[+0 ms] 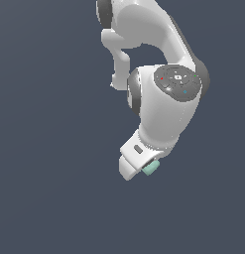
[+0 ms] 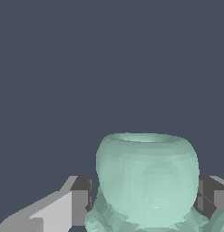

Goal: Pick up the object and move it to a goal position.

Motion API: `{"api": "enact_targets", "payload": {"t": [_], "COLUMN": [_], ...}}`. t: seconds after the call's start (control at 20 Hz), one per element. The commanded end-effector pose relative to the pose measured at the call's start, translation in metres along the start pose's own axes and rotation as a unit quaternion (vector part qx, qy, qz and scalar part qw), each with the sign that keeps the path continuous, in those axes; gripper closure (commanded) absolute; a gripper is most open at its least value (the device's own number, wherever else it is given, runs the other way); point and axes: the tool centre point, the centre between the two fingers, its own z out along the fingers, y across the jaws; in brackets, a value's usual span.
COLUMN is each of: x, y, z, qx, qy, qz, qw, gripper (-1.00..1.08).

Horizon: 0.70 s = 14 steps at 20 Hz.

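Note:
The object (image 1: pixel 151 168) is a tiny mint-green, knobbly, roughly cylindrical piece. In the exterior view it peeks out from under the white gripper (image 1: pixel 139 168), whose body hides most of it and hides the fingertips. In the wrist view the object (image 2: pixel 147 181) fills the space between the two fingers (image 2: pixel 79 201), which press against its sides. The gripper (image 2: pixel 145 199) is shut on the object. The arm reaches down from the top of the exterior view.
A plain dark blue-grey surface (image 1: pixel 44 173) fills the background in both views. No other objects show.

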Motion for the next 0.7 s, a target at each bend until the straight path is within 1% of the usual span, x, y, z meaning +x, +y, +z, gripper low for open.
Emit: {"api": "enact_targets", "payload": {"t": [0.0, 0.3, 0.65], "x": [0.007, 0.018, 0.022], "y": [-0.003, -0.007, -0.007], "z": [-0.009, -0.022, -0.026], "qx": [0.000, 0.000, 0.000], "qy": [-0.001, -0.001, -0.001], "qz": [0.001, 0.001, 0.001], "qw": [1.0000, 1.0000, 1.0000], "gripper": [1.08, 1.08, 1.08]}}
